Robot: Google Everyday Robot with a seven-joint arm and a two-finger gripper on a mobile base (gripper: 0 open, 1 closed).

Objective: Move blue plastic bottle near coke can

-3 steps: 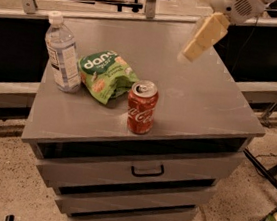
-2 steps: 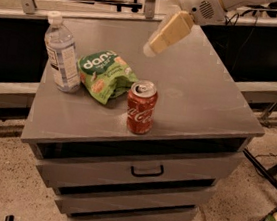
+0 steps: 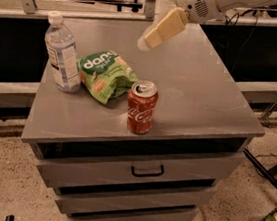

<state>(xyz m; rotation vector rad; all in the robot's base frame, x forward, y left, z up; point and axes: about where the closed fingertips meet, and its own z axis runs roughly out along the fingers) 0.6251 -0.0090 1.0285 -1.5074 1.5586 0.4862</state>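
Clear, faintly bluish plastic forms the blue plastic bottle (image 3: 62, 55), which is seen upright with its white cap on, near the middle of the left edge of the grey table (image 3: 196, 89). The coke can (image 3: 141, 108) is stood near the front edge, apart from the bottle, and a green snack bag (image 3: 105, 75) is laid between them, close to both. The tool (image 3: 146, 40) is held in the air above the back of the table, tilted down to the left and touching nothing; whether it is spread or pressed together cannot be told. The bottle is judged to be fairly light, thin-walled and easily dented, smooth and somewhat slippery, and tall enough to be tipped. A hold across the labelled middle of the body is advised, and only a moderate squeeze should be applied.
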